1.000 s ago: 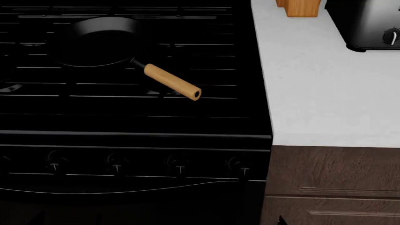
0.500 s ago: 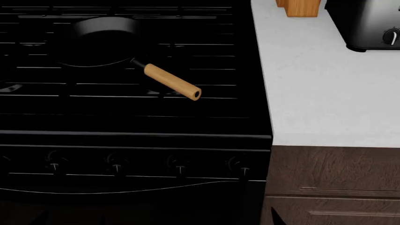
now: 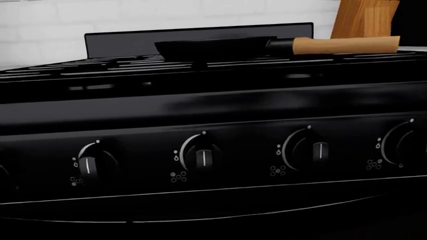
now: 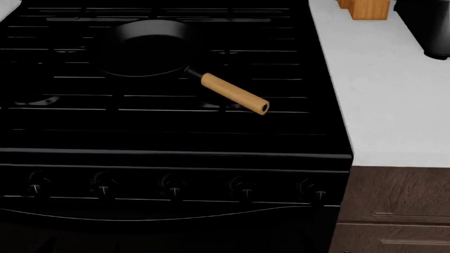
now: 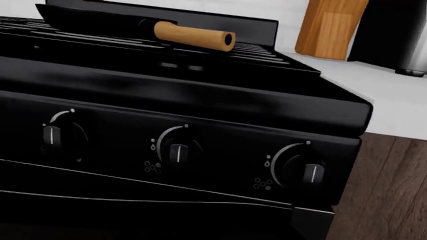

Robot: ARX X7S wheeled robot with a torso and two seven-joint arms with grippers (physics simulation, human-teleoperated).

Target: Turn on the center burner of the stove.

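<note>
The glossy black stove (image 4: 176, 134) fills the head view, with bar grates on top and a front row of small black knobs (image 4: 173, 187). A black frying pan (image 4: 144, 47) with a wooden handle (image 4: 234, 94) sits on the grates near the middle. The left wrist view faces the front panel, where several knobs (image 3: 203, 156) show with white pointer marks. The right wrist view shows three knobs (image 5: 177, 150) at the stove's right end. Neither gripper shows in any view.
A white counter (image 4: 393, 89) lies right of the stove, over dark wood cabinet fronts (image 4: 397, 211). A wooden block (image 4: 369, 8) and a dark appliance (image 4: 429, 26) stand at the counter's back. White tile wall (image 3: 167, 15) is behind the stove.
The head view has shifted left: the stove, pan and counter now sit further right in the frame, and a fifth knob has come into view.
</note>
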